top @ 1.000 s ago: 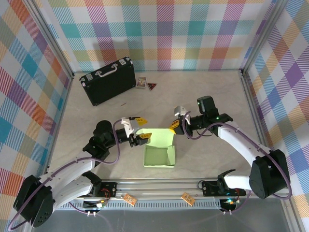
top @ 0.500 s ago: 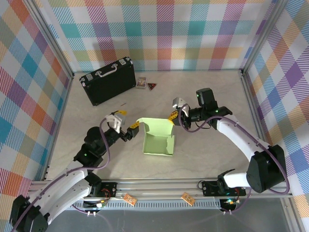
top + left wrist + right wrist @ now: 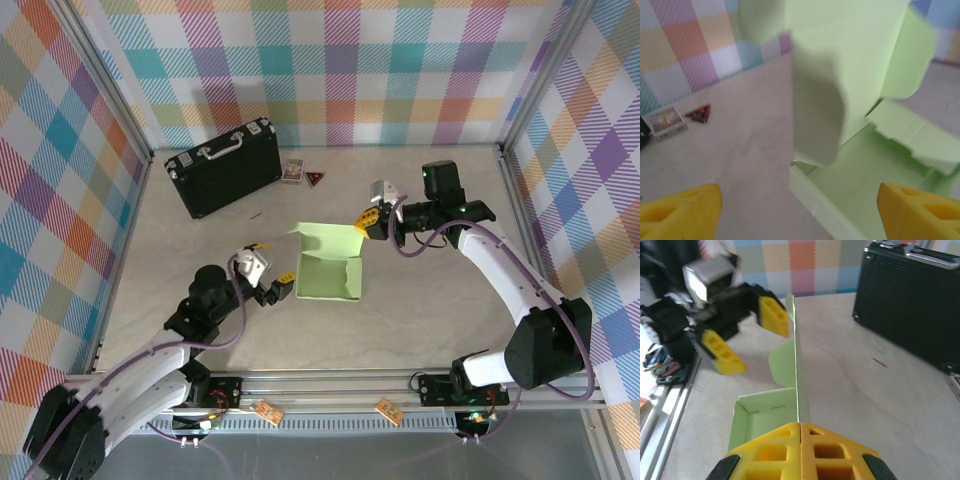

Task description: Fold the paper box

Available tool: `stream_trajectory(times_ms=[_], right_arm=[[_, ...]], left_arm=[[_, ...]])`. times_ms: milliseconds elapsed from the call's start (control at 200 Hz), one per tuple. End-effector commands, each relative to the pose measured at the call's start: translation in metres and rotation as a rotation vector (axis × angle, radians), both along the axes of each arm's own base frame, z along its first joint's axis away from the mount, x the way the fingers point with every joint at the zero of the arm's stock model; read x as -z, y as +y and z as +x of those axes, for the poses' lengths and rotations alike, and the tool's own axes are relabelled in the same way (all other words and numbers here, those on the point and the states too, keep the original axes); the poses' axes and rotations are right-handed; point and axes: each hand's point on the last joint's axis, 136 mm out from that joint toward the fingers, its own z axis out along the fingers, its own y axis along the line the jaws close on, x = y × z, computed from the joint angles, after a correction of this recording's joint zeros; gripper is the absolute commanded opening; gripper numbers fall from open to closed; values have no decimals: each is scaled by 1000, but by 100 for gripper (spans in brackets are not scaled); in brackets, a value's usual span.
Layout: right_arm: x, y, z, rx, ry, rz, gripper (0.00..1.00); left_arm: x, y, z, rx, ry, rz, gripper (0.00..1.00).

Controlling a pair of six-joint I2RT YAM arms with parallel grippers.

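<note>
The pale green paper box [image 3: 328,278] sits open at mid-table, its lid flap [image 3: 326,238] standing upright along the far side. My right gripper [image 3: 365,224] is shut on the right end of that lid; in the right wrist view its yellow fingertips [image 3: 800,429] pinch the lid's thin edge [image 3: 797,365] above the box tray [image 3: 760,415]. My left gripper [image 3: 275,268] is open just left of the box. In the left wrist view its jaws [image 3: 800,220] stand wide apart, with the box's near corner wall [image 3: 815,200] and a rounded side flap [image 3: 817,120] in front of them, untouched.
A black briefcase [image 3: 222,168] lies at the back left, also seen as the briefcase [image 3: 910,295] in the right wrist view. A small card [image 3: 292,170] and a dark triangle [image 3: 315,179] lie next to it. Plaid walls enclose the beige table [image 3: 430,300].
The left gripper opened wider, let go of the box's left side and drew back toward the near left. The right gripper pulled the lid, and the box with it, farther away.
</note>
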Motion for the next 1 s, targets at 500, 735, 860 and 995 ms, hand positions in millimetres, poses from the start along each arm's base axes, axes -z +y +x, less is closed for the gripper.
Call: stream_trajectory(times_ms=[500, 735, 860, 995], right_arm=[[-22, 1, -30, -156, 0, 104, 0], [-24, 1, -33, -174, 17, 125, 0], [-24, 2, -33, -178, 26, 131, 0], [-23, 2, -33, -177, 30, 131, 0]], left_arm=[[-31, -38, -10, 436, -110, -101, 72], [-26, -45, -8, 489, -63, -113, 54], [-30, -49, -5, 506, -65, -138, 43], [-24, -51, 0, 505, -45, -136, 27]])
